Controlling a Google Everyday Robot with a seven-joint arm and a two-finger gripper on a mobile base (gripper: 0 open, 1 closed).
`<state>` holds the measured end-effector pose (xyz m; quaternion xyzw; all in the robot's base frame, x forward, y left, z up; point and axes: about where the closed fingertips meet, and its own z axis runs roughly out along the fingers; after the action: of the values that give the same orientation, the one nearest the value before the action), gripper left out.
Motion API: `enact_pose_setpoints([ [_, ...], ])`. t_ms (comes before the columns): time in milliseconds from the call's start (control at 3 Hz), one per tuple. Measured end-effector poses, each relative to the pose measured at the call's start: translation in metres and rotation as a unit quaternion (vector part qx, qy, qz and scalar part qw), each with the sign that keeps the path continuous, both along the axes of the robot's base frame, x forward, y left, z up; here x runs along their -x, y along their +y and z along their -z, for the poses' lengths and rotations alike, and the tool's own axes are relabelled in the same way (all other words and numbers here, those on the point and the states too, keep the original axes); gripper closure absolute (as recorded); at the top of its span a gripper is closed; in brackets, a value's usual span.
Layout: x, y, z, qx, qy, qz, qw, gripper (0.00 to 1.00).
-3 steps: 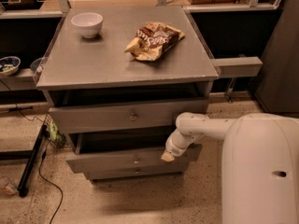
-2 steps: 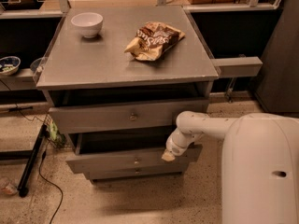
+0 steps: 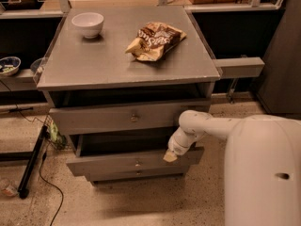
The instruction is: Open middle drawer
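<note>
The middle drawer (image 3: 108,164) is a long flat grey front with a small round knob (image 3: 138,163). It stands pulled out from the cabinet, with a dark gap above it. The taller top drawer front (image 3: 94,119) sits above it and juts out slightly. The narrow bottom front (image 3: 117,175) is below. My gripper (image 3: 170,156) is at the end of the white arm (image 3: 207,124), at the right part of the middle drawer's top edge, right of the knob.
The grey cabinet top (image 3: 94,65) holds a white bowl (image 3: 88,23) and a chip bag (image 3: 155,40). A black stand and cable (image 3: 33,161) lie on the floor at left. A shelf with a bowl (image 3: 8,65) is at far left. My white body (image 3: 263,173) fills the lower right.
</note>
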<state>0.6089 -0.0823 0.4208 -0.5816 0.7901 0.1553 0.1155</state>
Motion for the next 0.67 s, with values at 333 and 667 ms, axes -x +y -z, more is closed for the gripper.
enact_pose_setpoints([
  [333,0.0031,-0.003,-0.0024,-0.008,0.0,0.002,1.0,1.0],
  [667,0.0091,-0.0059,-0.0053,-0.018,-0.001,0.004,0.9998,1.0],
])
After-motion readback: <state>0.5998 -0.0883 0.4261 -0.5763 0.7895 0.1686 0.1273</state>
